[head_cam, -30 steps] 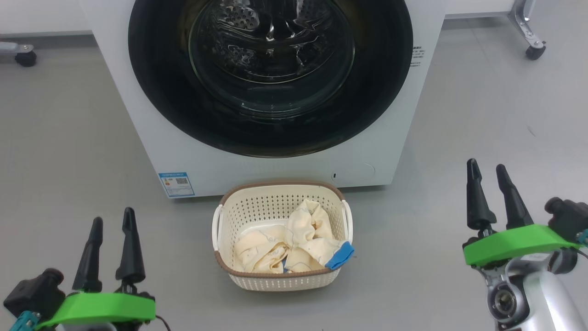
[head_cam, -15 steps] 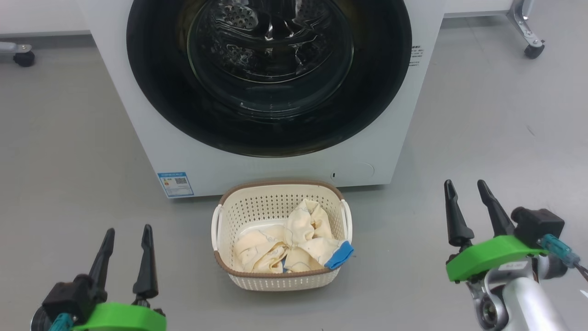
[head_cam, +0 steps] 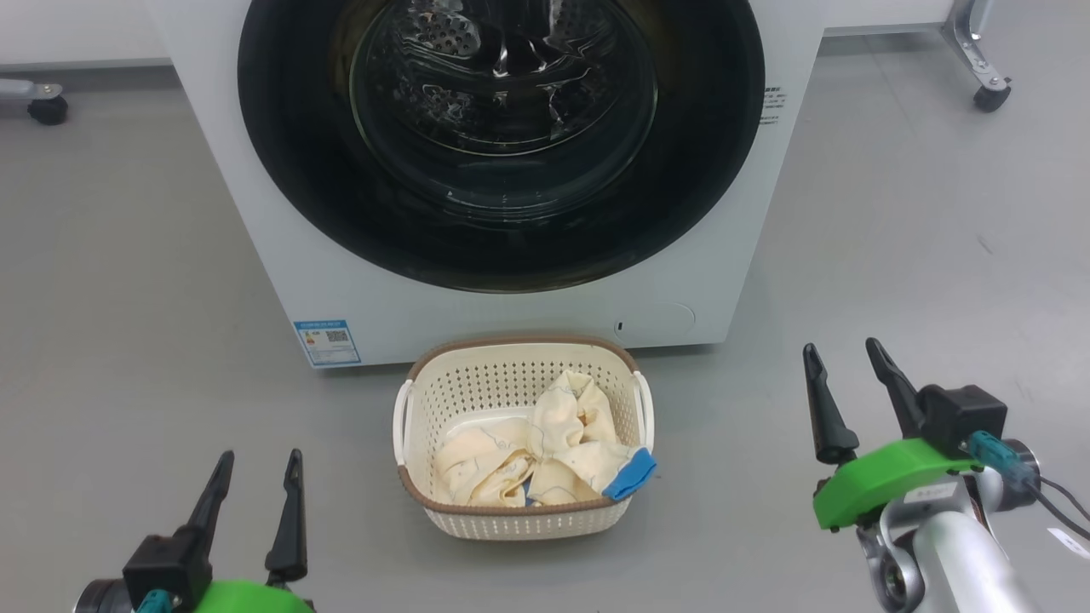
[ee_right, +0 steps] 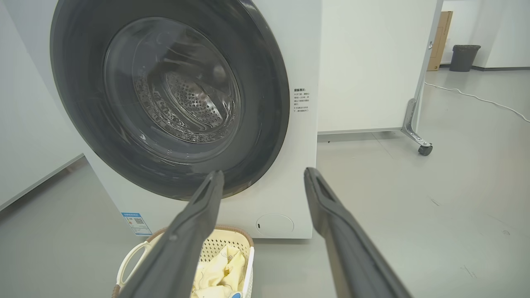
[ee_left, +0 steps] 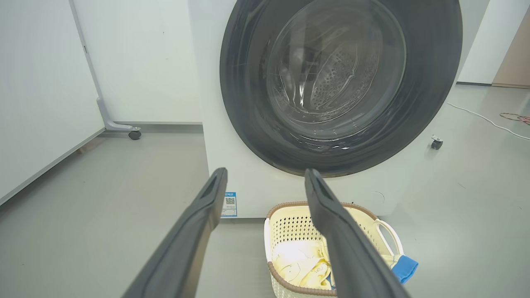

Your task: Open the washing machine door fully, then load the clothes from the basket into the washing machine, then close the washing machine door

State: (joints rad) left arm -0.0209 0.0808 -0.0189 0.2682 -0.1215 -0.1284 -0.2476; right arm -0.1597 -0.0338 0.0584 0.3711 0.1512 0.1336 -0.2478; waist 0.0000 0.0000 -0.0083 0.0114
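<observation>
Both left claw (head_cam: 261,455) and right claw (head_cam: 841,346) gaped wide, empty. Washing machine door (head_cam: 502,128) was shut; clothes (head_cam: 553,443) lay in basket (head_cam: 511,375).

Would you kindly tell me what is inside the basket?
The basket holds the crumpled cream-yellow clothes, with a blue trim patch at its right rim. Whatever lies beneath the heap is covered.
</observation>
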